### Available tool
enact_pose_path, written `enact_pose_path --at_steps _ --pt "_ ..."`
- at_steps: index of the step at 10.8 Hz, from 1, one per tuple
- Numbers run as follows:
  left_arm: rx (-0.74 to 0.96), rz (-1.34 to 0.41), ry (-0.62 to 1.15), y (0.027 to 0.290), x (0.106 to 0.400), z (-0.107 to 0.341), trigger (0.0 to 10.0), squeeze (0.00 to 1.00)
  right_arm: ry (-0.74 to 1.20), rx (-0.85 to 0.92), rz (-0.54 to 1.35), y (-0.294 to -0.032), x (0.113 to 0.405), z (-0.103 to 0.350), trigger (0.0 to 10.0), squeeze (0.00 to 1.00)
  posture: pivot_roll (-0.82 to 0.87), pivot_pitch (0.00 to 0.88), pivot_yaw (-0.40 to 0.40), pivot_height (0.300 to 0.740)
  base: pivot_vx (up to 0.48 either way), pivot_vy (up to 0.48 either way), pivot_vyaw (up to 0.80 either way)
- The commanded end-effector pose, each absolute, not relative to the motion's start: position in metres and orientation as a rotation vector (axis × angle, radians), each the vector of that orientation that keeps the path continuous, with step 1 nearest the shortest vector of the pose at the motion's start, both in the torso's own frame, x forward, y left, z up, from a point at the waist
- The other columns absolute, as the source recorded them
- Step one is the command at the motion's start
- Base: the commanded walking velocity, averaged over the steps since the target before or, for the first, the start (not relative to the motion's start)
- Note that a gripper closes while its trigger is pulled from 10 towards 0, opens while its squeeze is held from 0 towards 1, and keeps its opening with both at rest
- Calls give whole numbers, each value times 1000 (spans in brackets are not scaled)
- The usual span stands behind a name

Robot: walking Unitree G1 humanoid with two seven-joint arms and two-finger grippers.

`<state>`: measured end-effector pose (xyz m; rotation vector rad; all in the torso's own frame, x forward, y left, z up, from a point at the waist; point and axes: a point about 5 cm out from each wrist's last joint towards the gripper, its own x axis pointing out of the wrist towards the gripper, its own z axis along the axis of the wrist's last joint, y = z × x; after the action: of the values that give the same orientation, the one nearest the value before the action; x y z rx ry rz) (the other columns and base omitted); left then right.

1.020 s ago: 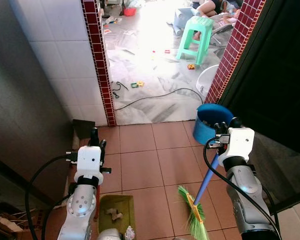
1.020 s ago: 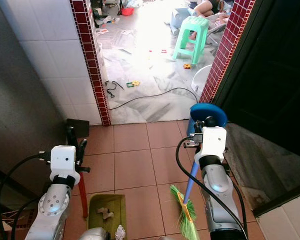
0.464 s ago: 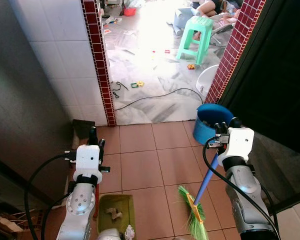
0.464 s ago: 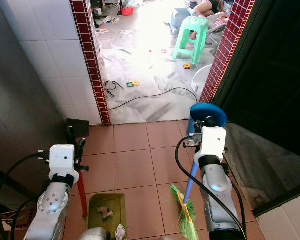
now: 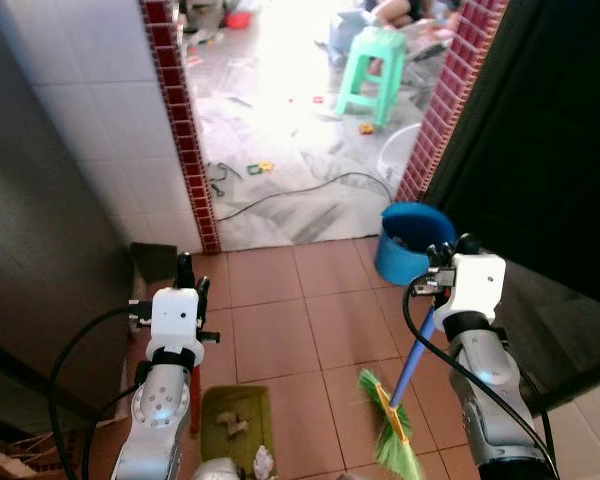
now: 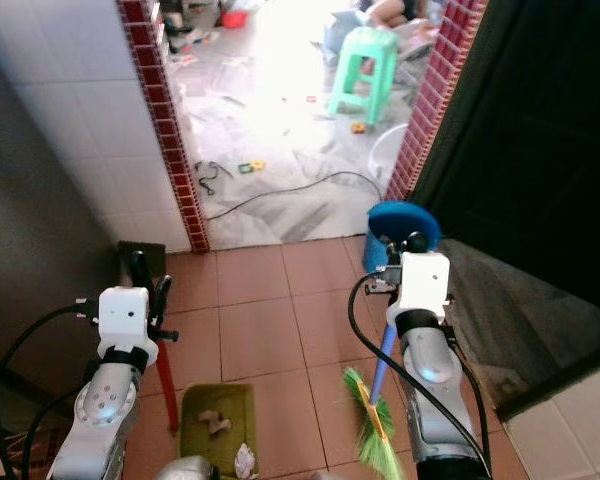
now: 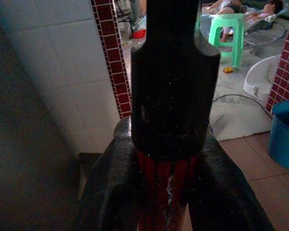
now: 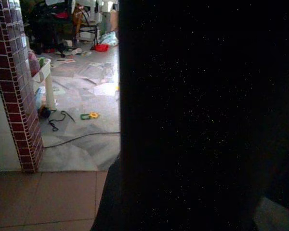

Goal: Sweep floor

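From the head views, you stand on a terracotta tiled floor [image 5: 280, 330] facing a doorway framed by red-brick pillars, with a blue plastic tub [image 5: 412, 252] at the threshold. The green dustpan with scraps in it [image 5: 235, 425] rests on the tiles at your left, its red handle [image 6: 166, 385] upright so debris can be pushed in. Your right claw [image 5: 442, 257] carries the blue-handled broom with green bristles [image 5: 395, 425] slanted, bristles low beside the pan.

In the left wrist view, your left claw [image 7: 169, 178] is clenched around that red handle.

In the right wrist view, a dark shape hides the fingers; I cannot tell their state.
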<state>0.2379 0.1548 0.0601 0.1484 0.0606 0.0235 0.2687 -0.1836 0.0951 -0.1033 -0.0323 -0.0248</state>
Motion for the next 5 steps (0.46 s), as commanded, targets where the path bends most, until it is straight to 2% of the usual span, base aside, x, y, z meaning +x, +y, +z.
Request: enact_pose_path --at_steps 1,5 --pt "161 18 19 155 242 69 10000 0 38 -112 -37 -187 265 83 10000 0 -57 0 -11 740 0 0 0" --pt "160 14 22 155 243 68 10000 0 41 -119 -44 -187 264 82 10000 0 -61 0 -7 740 0 0 0"
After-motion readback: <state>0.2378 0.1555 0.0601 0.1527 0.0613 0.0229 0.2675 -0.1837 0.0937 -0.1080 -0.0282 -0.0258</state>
